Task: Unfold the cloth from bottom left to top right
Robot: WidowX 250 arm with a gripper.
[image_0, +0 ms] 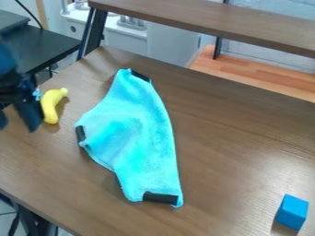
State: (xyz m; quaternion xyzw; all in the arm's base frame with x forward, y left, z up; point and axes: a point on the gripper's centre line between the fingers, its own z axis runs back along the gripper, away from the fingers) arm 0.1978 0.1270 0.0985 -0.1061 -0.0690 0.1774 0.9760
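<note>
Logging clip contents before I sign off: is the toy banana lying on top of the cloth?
No, the toy banana lies on the brown table, beside the turquoise cloth with wood showing between them.

The cloth [138,138] is bright turquoise, its tone deeper toward the middle and paler elsewhere, with 3 black patches [161,198] along its edges. The banana [49,108] is plain yellow. The cube [291,212] is solid blue (a far stronger blue than the cloth's). The bench [234,161] is mid-brown with a streaky wood grain, and the raised shelf [203,22] is brown too. Behind, a lower surface [252,76] shows orange-brown planks in lighter and darker strips. The fingers [28,114] look nearly black.
</note>
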